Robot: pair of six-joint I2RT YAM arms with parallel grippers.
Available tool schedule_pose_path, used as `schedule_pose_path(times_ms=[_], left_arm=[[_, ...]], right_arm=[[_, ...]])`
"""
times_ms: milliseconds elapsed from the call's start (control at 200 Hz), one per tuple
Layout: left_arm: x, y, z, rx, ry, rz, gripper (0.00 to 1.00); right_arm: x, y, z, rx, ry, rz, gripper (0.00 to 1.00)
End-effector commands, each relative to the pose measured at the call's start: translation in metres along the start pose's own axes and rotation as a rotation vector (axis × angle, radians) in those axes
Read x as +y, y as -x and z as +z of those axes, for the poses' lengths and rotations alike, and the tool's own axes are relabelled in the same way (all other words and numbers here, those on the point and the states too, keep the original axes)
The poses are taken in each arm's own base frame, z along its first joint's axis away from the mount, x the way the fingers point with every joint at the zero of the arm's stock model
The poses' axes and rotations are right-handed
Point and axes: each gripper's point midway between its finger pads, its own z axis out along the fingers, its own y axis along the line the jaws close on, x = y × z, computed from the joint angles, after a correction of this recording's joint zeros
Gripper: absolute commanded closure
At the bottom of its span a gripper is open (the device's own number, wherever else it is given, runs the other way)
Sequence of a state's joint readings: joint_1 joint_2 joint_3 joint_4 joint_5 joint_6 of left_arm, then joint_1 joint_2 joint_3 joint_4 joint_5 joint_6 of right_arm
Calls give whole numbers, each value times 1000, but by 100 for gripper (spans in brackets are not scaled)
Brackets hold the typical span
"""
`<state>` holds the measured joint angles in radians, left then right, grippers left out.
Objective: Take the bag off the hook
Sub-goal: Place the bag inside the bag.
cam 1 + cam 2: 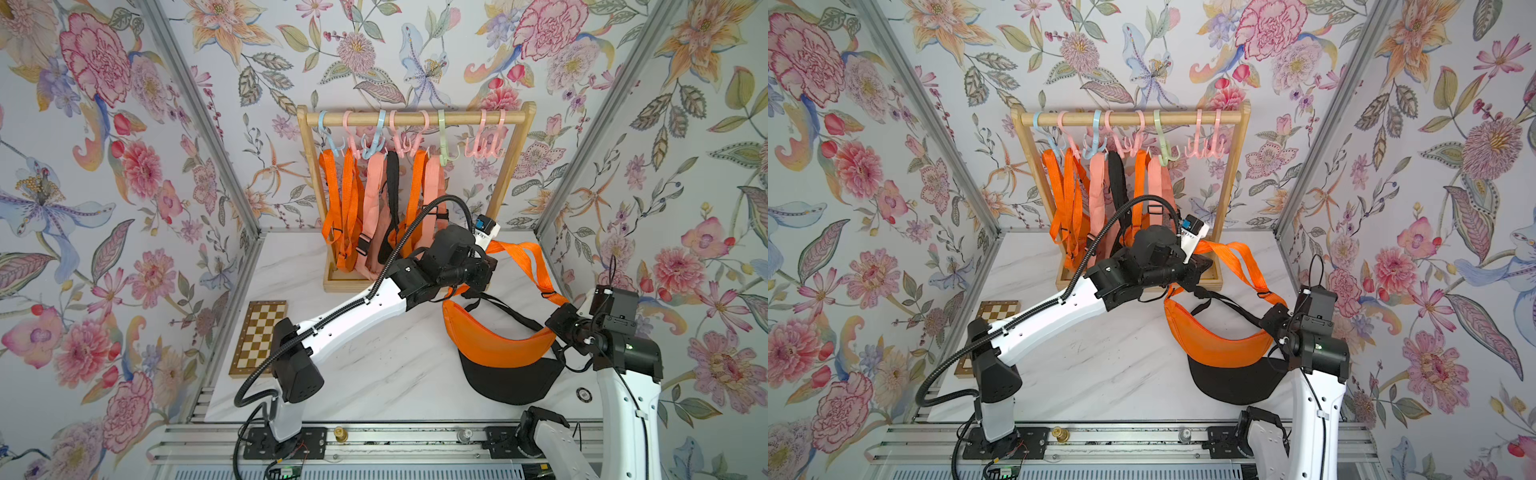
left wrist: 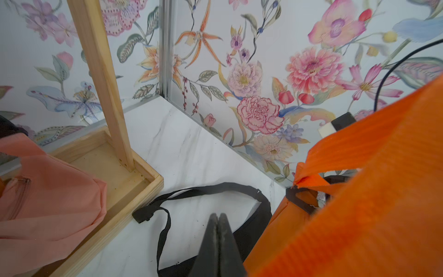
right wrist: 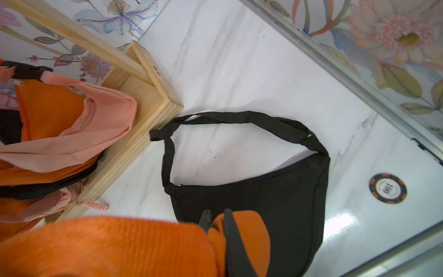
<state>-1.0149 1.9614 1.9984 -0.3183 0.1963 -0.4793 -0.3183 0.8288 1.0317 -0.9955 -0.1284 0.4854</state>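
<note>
Arms (image 1: 353,309) are leaning inward, left gripper (image 2: 218,230) pressing shut beside the orange bag (image 1: 498,349). Pinching its corner is the right gripper (image 3: 217,219).

Walls (image 1: 104,166): floral wallpaper on three sides, pink, orange and blue blooms on pale ground. Silver metal posts (image 1: 203,116) at both back corners. Tabletop (image 1: 374,365): white marble, grey veins. Slotted metal rail (image 1: 395,444) along front edge. Light bright, even; glare patch (image 3: 340,223) on tabletop.

Chessboard (image 1: 259,337) flat on table (image 1: 374,374); poker chip (image 3: 387,188) apart.
</note>
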Motion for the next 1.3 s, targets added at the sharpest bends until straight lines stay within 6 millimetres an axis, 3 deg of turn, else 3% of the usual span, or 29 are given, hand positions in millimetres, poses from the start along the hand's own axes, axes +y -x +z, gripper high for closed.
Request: schedule_pose_path(times_ms=[0,95,350,586,681,801,876,1121,1186,1211,1296], left_arm=[[1,-31,33,71,-34,-61,100],[5,-44,57,100,-36,-71,100],[21,-28,98,80,-33,-73,98],[54,-54,123,94,-36,-143,92],[63,-55,130,70,-50,-164,75],[74,-53,138,46,-70,-194,33],[80,-53,141,42,-84,-211,19],[92,-44,137,29,-95,-208,9],[93,-43,134,32,-88,-201,7],[93,-42,132,31,-86,-196,1],[93,-38,126,28,-81,-185,0]], right_arm=[[-15,-16,12,78,-14,24,100],[-29,-13,25,77,-69,43,100],[-26,7,68,70,-26,148,100],[-33,26,103,67,-89,134,100],[-32,32,120,75,-101,128,100],[-36,33,146,110,-149,106,100],[-38,32,162,130,-162,106,100],[-43,36,202,175,-184,118,90],[-41,40,208,180,-175,119,85],[-40,42,210,182,-171,121,83],[-36,49,214,178,-164,124,71]])
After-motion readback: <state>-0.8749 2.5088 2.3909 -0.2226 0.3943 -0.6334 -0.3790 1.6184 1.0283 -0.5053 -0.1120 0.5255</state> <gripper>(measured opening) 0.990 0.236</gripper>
